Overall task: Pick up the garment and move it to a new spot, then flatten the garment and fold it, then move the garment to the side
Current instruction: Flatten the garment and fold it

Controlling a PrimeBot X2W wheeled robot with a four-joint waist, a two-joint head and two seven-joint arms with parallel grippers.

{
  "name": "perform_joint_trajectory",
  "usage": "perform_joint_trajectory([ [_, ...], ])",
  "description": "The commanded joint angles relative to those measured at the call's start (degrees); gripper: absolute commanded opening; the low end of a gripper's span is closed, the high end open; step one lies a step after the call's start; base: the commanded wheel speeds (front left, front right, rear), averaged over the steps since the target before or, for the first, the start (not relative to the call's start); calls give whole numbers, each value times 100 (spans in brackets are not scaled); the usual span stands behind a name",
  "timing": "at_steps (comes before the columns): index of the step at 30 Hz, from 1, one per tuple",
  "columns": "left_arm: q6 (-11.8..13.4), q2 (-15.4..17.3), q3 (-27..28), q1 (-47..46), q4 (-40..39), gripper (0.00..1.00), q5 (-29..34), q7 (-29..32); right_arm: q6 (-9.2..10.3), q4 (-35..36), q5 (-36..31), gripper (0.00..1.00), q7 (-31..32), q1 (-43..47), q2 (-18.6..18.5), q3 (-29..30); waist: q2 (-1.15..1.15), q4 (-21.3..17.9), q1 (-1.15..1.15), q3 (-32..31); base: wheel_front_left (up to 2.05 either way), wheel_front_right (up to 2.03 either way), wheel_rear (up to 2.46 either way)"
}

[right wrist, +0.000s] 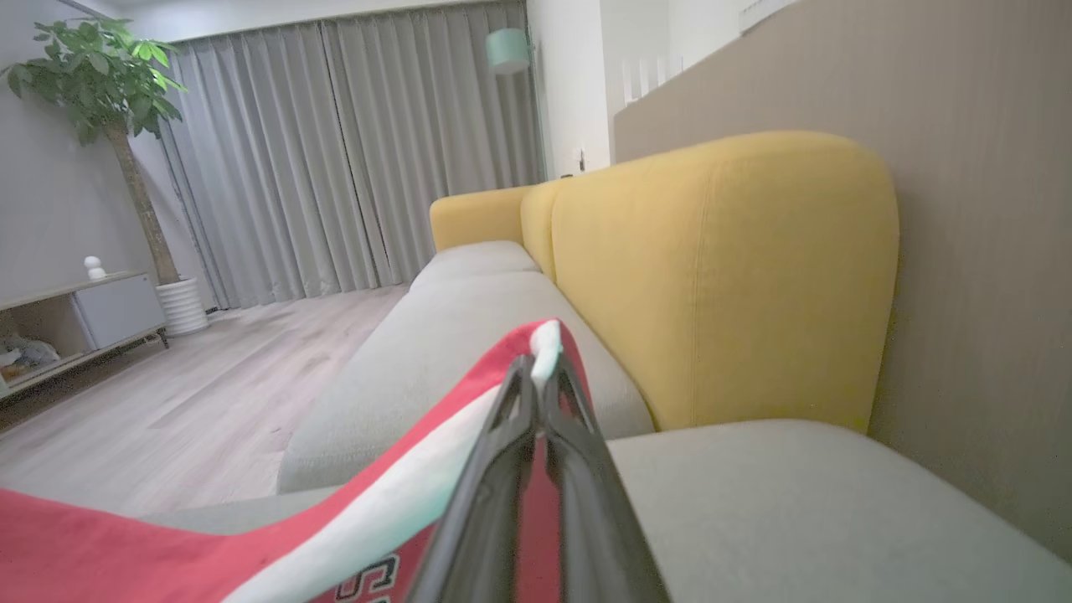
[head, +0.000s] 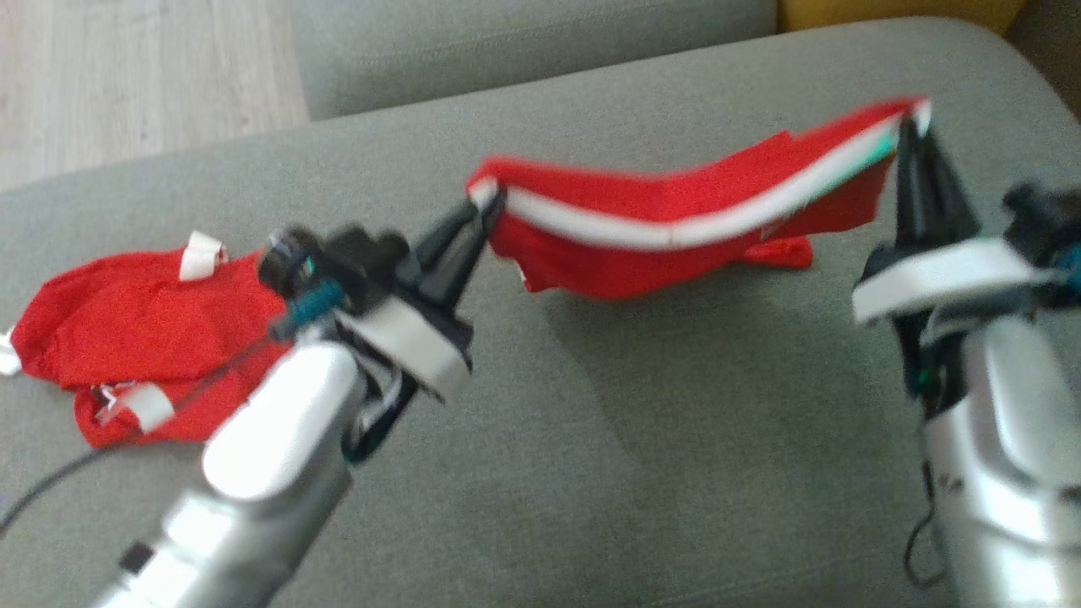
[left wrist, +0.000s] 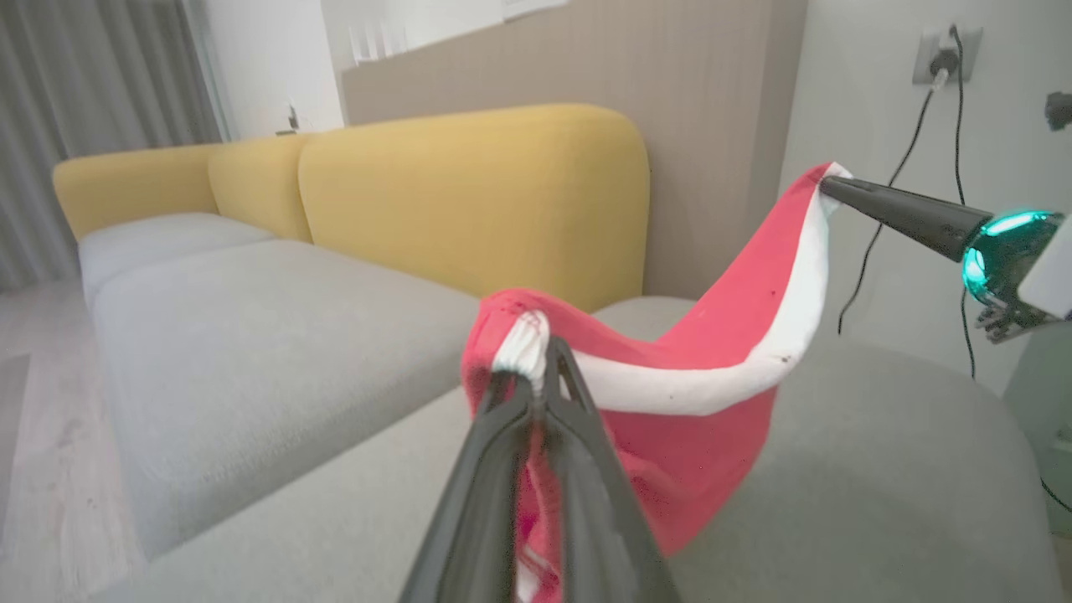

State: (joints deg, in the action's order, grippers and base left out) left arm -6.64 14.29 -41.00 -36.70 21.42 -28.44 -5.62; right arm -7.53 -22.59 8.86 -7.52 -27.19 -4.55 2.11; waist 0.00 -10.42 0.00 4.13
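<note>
Head view: the left end effector has its fingers pressed together on the left corner of the red garment, at its white band. The right end effector pinches the opposite corner in the same way. The garment hangs stretched between them above the grey sofa seat. Its long axis runs left to right, with the right end farther from the camera, and the band sags at mid-span. Whether the lower edge touches the seat cannot be confirmed. A second red garment lies crumpled on the seat beyond the left arm.

Left wrist view: left end effector clamped on bunched white band, garment draping below. Right end effector holds the raised far corner.

Right wrist view: right end effector closed on the corner. The garment trails down toward the lower left.
</note>
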Motion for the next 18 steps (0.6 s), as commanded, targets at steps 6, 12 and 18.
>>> perform_joint_trajectory([
  [6, -3, 274, 586, -717, -379, 0, -342, 201, 4, 587, 207, 0, 400, -683, -332, -304, 0, -26, 0, -336, 0, 0, 0],
  [12, 47, 443, 670, -443, -727, 0, -616, 484, 4, 1052, 358, 0, 777, -408, -549, -209, 0, 83, 0, -469, 0, 0, 0],
  [18, 75, 727, 671, 37, -1344, 0, -952, 973, 4, 1679, 416, 0, 1180, 151, -696, -71, 0, 203, 0, -456, 0, 0, 0],
])
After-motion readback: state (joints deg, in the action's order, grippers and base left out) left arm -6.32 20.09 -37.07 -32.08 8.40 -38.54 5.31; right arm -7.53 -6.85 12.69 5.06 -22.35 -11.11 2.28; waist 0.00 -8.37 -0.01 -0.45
